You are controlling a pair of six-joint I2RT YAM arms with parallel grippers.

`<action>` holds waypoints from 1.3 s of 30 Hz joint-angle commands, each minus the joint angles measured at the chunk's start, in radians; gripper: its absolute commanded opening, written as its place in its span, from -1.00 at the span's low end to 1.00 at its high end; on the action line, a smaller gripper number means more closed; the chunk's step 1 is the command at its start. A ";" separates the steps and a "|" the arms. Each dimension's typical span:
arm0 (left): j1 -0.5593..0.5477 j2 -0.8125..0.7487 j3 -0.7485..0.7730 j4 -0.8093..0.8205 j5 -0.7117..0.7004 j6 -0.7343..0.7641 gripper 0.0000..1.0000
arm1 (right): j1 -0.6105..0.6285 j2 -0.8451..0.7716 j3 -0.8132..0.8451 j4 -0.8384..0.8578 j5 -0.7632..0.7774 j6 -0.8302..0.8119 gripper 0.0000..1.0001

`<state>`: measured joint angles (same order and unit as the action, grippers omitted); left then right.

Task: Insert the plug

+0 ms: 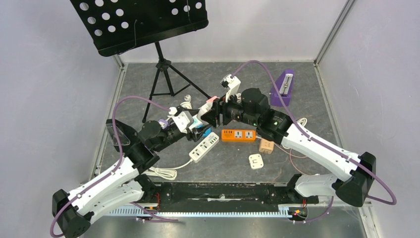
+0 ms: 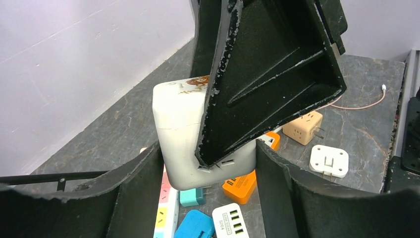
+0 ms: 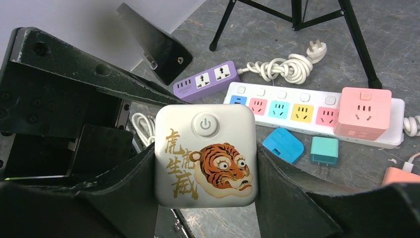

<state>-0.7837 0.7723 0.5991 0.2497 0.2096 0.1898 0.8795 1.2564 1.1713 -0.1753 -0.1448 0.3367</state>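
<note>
And the right gripper [image 3: 205,166] is clamping the white tiger plug cube [image 3: 205,144] by its two sides, holding it in the air just left of the orange power strip [image 1: 238,135]. The left gripper [image 2: 209,148] is straddling the same cube, fingers [image 2: 141,193] right against it. Squeezing or only flanking, I cannot tell.

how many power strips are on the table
4: the purple strip lies next to the long white strip with coloured sockets; the orange strip is mid-table, with the short white strip just left of it. Others may be hidden.
</note>
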 commanded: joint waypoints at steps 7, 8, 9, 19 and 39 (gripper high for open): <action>-0.005 -0.018 0.009 0.050 -0.063 -0.083 -0.76 | 0.008 -0.023 -0.048 0.168 -0.046 0.047 -0.84; -0.006 -0.021 0.013 0.041 -0.086 -0.096 -0.34 | 0.009 -0.020 -0.047 0.193 -0.040 0.046 -0.99; -0.006 -0.029 0.019 0.021 -0.104 -0.108 -0.03 | 0.008 -0.016 -0.043 0.189 -0.024 0.036 -1.00; -0.005 -0.216 0.092 -0.392 -0.540 -0.366 0.57 | 0.007 0.159 0.062 0.006 0.251 -0.119 -1.00; -0.005 -0.389 0.124 -0.670 -0.789 -0.388 0.57 | 0.007 0.625 0.132 0.413 0.378 -0.284 -1.00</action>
<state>-0.7906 0.3824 0.7227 -0.4225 -0.5304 -0.1768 0.8864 1.8515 1.2366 0.0956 0.1844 0.1051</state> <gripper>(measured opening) 0.783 0.608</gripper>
